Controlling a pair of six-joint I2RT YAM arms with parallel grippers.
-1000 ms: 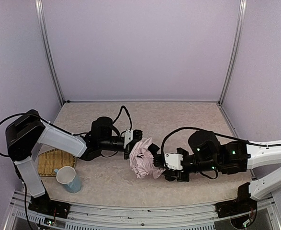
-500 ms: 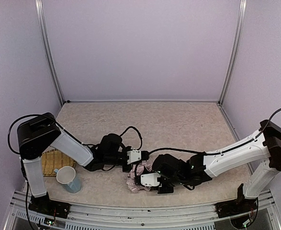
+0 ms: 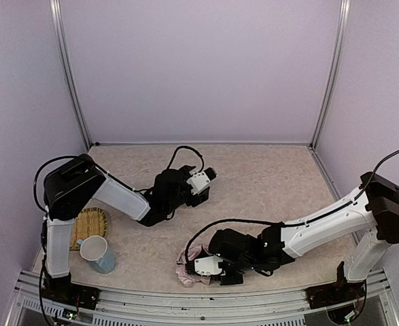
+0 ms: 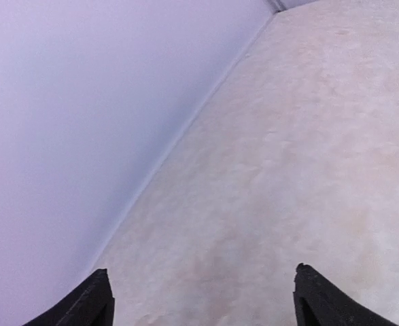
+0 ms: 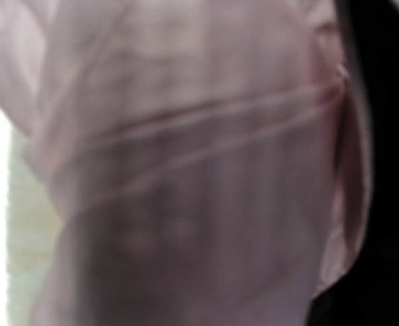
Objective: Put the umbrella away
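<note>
Umbrella (image 3: 185, 272), folding, pale pink: lies crumpled at the surface's (image 3: 267, 170) near edge against the right end effector (image 3: 200, 266), whose grip cannot be told; likely light, soft, slippery fabric over fragile ribs, best taken by its stiff core; left end effector (image 3: 211, 174) gapes unladen, well apart.

The umbrella (image 3: 187, 270) is thin, pale pink cloth, matt and creased. The table (image 3: 253, 170) has a matt, mottled beige top. At near left, the mat (image 3: 90, 221) is coarse woven fibre, and the mug (image 3: 98, 255) looks smooth and slightly glossy.
</note>
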